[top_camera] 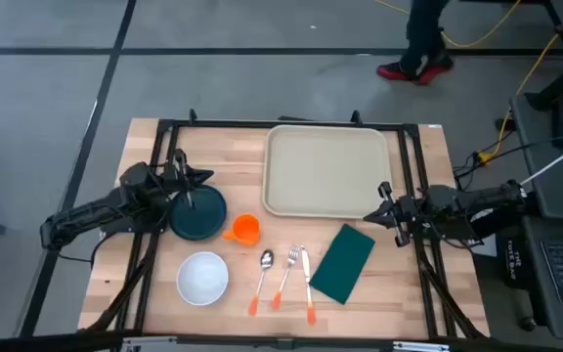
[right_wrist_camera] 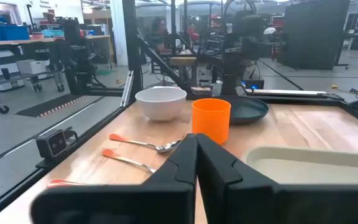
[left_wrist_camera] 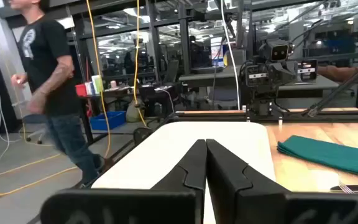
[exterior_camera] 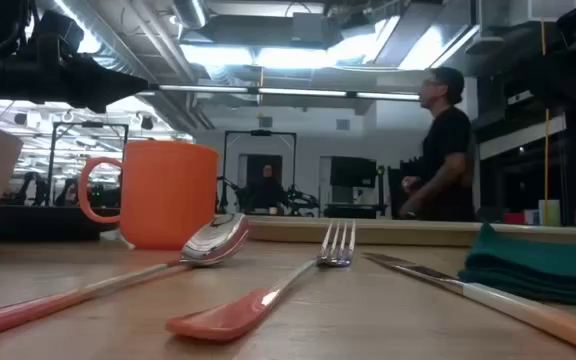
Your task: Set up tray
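The beige tray (top_camera: 325,171) lies flat at the table's far middle; it also shows in the left wrist view (left_wrist_camera: 166,149) and the right wrist view (right_wrist_camera: 303,165). My left gripper (top_camera: 203,179) is shut and held above the far edge of the teal plate (top_camera: 198,213), pointing toward the tray. My right gripper (top_camera: 369,214) is shut at the tray's near right corner, pointing toward the table's left. Neither holds anything. The right fingertips are well above the tray's rim, not touching it.
An orange cup (top_camera: 246,230), a white bowl (top_camera: 202,277), a spoon (top_camera: 262,277), a fork (top_camera: 286,274) and a knife (top_camera: 307,286) lie near the front. A green napkin (top_camera: 343,262) lies at the near right. A person (exterior_camera: 446,150) stands beyond the far edge.
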Action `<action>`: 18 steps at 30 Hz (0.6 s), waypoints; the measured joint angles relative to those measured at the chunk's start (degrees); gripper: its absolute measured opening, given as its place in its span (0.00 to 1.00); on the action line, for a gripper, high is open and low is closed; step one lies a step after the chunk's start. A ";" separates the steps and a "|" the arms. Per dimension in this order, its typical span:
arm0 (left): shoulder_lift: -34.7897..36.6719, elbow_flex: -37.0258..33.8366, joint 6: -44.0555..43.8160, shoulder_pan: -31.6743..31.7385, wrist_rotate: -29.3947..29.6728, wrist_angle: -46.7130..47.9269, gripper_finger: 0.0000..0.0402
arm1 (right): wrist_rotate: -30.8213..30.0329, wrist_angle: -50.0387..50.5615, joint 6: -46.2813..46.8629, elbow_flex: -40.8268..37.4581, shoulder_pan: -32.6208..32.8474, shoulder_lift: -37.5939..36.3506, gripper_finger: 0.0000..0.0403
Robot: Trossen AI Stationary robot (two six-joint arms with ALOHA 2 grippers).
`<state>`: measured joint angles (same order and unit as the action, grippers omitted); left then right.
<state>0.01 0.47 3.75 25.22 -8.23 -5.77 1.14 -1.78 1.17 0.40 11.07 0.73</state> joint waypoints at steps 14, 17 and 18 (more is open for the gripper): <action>0.00 -0.01 0.00 -0.01 0.01 0.01 0.01 | 0.00 0.00 0.06 -0.02 0.00 0.01 0.03; 0.00 0.00 0.02 0.01 0.02 0.01 0.01 | 0.00 0.00 0.01 -0.01 -0.01 0.02 0.03; 0.00 0.00 0.00 -0.01 0.00 -0.01 0.01 | 0.00 0.00 0.05 -0.01 0.00 0.01 0.03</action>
<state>0.01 0.47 3.75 25.21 -8.23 -5.78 1.14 -1.78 1.22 0.39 11.07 0.74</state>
